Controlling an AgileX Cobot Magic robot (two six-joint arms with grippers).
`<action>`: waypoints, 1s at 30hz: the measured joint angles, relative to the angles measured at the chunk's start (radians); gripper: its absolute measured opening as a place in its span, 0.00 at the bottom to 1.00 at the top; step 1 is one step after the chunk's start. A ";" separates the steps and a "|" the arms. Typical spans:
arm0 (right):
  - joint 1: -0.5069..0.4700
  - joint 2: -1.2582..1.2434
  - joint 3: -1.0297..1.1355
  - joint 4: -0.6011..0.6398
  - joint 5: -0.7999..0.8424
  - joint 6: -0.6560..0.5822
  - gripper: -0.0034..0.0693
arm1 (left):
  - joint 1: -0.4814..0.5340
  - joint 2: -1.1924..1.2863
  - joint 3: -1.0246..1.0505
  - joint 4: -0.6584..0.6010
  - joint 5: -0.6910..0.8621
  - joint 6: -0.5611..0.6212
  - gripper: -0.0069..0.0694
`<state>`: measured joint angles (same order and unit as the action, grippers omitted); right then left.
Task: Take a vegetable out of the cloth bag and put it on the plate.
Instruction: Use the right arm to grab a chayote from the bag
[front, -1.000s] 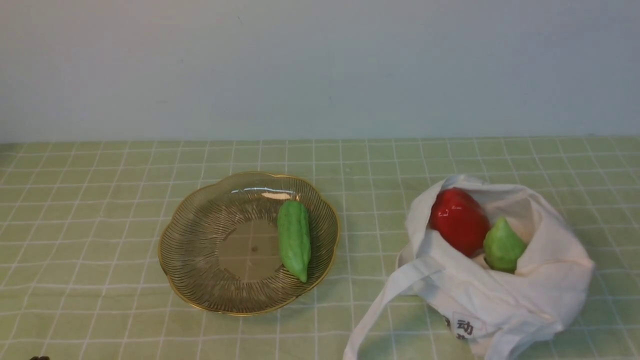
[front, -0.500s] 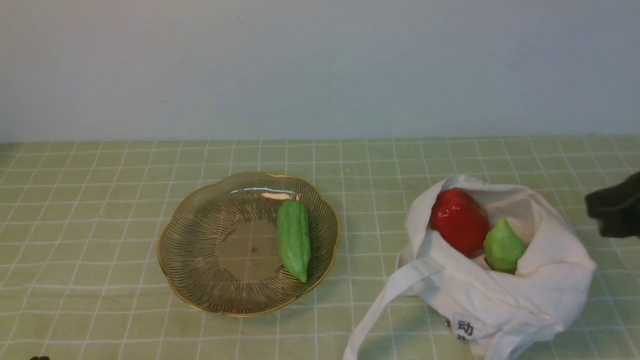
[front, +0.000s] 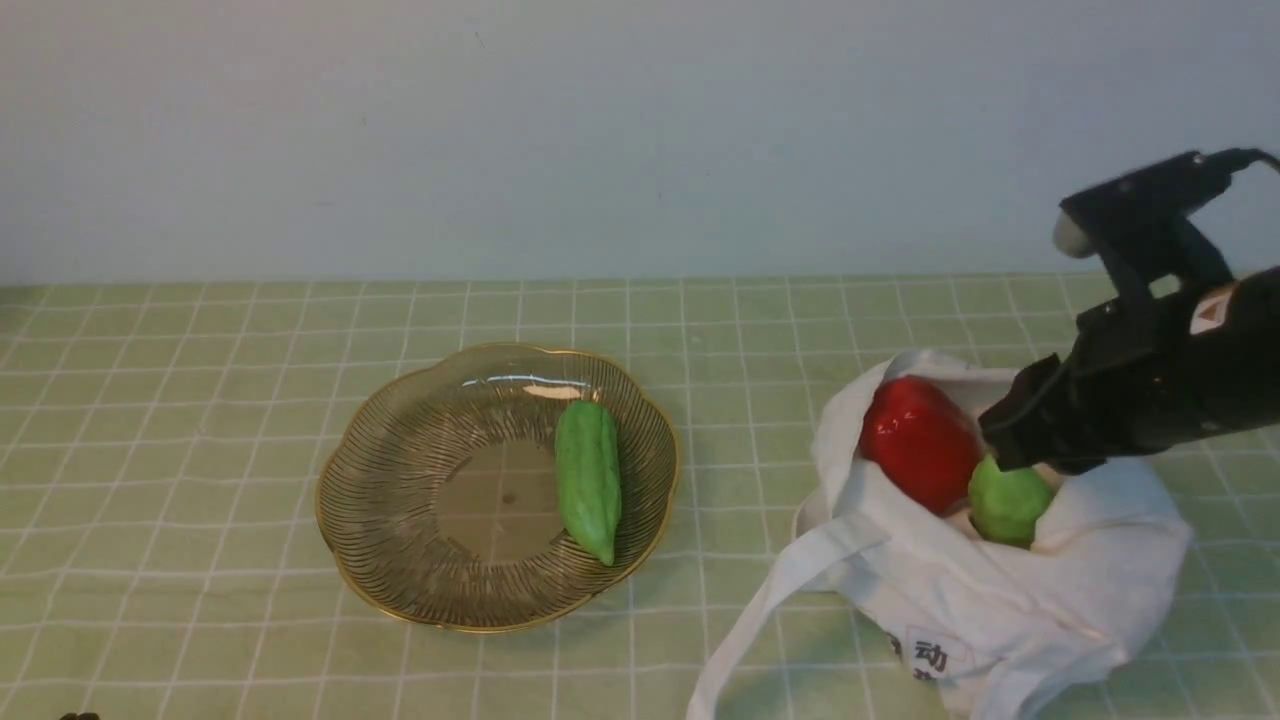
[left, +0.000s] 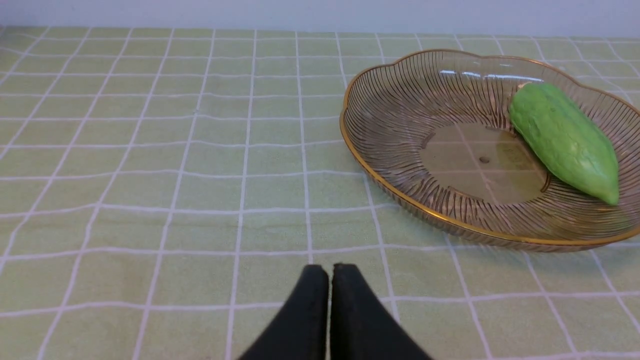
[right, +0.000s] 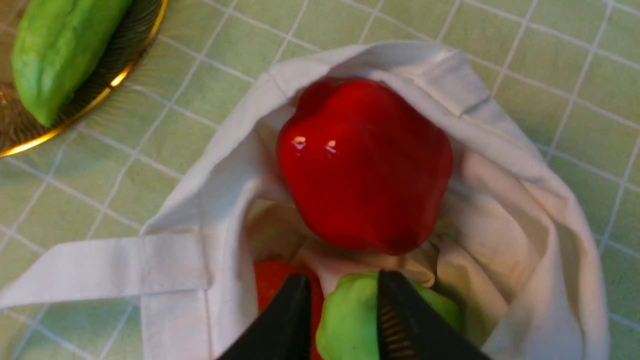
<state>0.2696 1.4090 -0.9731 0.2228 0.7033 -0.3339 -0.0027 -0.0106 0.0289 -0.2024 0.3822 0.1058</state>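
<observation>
Right tool (front: 1000, 440) now over white bag (front: 1030, 580), fingers parted.

A big red pepper (right: 365, 160) is very shiny, with two little bright spots on its skin. Near it is another red thing (right: 277, 282), more orange, maybe a vegetable too, but most of it is hidden. The tablecloth (front: 200, 450) is light green with white lines that make squares. Behind it is a plain, pale blue-gray wall (front: 600, 140).

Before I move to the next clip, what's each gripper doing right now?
Left gripper: closed, holding nothing.
Right gripper: open, holding nothing, above the light green gourd in the white cloth bag.
</observation>
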 joint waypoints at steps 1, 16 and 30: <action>0.001 0.020 0.000 -0.015 -0.003 0.014 0.51 | 0.000 0.000 0.000 0.000 0.000 0.000 0.08; 0.004 0.111 -0.022 0.031 -0.007 0.069 0.20 | 0.000 0.000 0.000 0.000 0.000 0.000 0.08; 0.004 -0.074 -0.236 0.087 0.119 0.077 0.17 | 0.000 0.000 0.000 0.000 0.000 0.000 0.08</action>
<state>0.2737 1.3345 -1.2086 0.3100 0.8221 -0.2567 -0.0027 -0.0106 0.0289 -0.2024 0.3822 0.1058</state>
